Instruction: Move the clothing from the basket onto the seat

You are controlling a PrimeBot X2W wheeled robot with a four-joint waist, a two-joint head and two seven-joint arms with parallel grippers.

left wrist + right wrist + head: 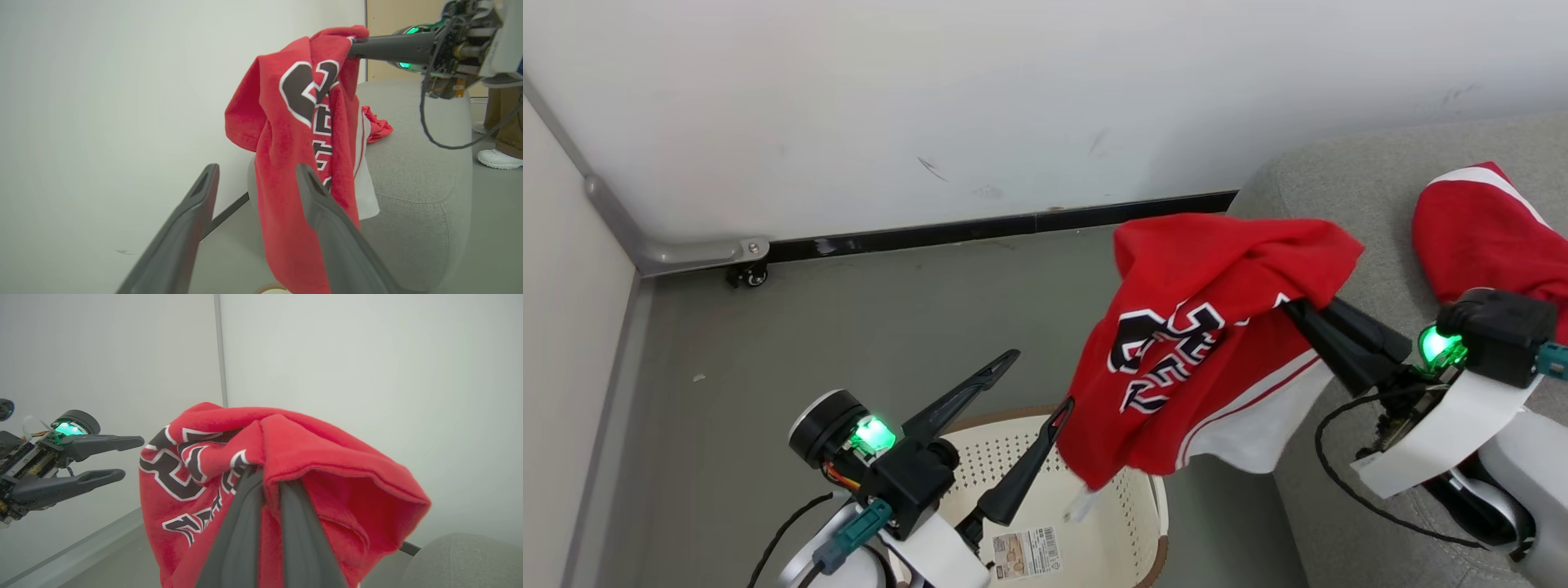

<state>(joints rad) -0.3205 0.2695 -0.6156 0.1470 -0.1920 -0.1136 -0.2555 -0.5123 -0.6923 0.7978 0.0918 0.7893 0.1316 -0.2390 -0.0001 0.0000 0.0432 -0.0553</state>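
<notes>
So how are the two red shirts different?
The lettered shirt hangs in the air, pinched in the right tool; the second shirt lies bunched on the grey seat. The lettered shirt has big black-and-white letters; on the second shirt I see just red and a white stripe. Both are bright red with white trim.

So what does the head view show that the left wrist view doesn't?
Head view: the paper label inside the basket. Left wrist view: a person's white shoe past the seat. Both: the lettered red garment hanging from the shut right tool, the open left tool, a second red garment lying on the seat.
</notes>
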